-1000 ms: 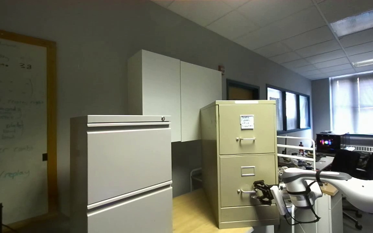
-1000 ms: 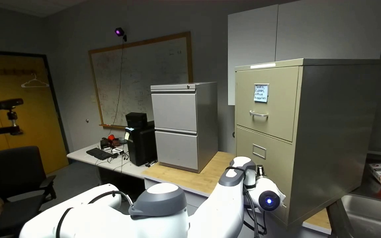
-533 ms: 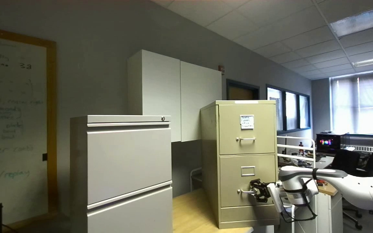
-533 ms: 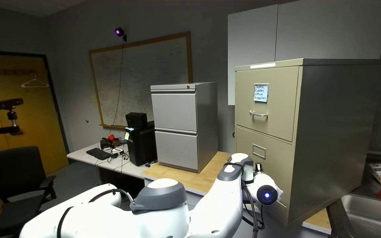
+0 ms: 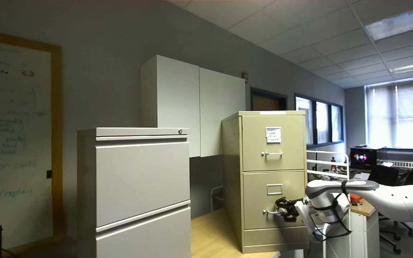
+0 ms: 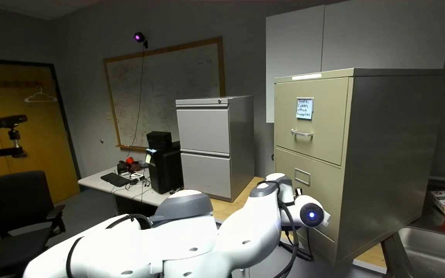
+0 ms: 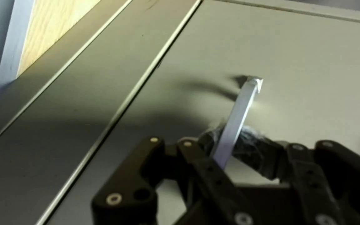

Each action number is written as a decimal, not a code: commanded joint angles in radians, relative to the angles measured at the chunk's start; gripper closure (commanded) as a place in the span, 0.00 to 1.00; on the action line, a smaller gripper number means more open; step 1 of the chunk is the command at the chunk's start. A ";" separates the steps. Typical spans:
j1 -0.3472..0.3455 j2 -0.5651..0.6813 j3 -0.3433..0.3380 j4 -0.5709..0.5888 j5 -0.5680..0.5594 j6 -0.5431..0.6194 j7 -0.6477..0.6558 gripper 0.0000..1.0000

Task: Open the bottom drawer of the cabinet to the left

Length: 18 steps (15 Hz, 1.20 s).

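Beige cabinet stands on the bench, bottom drawer flush with its front. Jaws clenched on that drawer's handle, slanting between them in wrist view.

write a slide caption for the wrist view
Black two-fingered claw straddling the slim silver metal handle on the closed beige metal bottom drawer.

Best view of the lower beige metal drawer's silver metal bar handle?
Wrist view: the silver metal bar handle is close-up, far end clear, near end behind the black jointed claw. An exterior view shows the handle small, its right end lost at the claw; in an exterior view the white robot arm hides it.
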 commanded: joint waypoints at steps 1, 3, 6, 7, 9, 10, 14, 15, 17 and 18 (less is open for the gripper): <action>-0.102 0.105 -0.036 -0.185 -0.017 -0.046 0.033 0.92; -0.122 0.092 -0.035 -0.214 -0.016 -0.022 0.018 0.92; -0.143 0.067 -0.013 -0.248 -0.025 -0.006 -0.013 0.93; -0.159 0.062 0.002 -0.270 -0.041 0.009 -0.040 0.93; -0.200 0.074 0.020 -0.329 -0.067 0.030 -0.063 0.93; -0.224 0.077 0.026 -0.360 -0.080 0.034 -0.074 0.93; -0.347 0.090 0.070 -0.506 -0.111 0.025 -0.103 0.94; -0.380 0.094 0.083 -0.544 -0.117 0.024 -0.114 0.94; -0.446 0.102 0.110 -0.624 -0.128 0.019 -0.131 0.94; -0.481 0.104 0.121 -0.664 -0.132 0.015 -0.141 0.94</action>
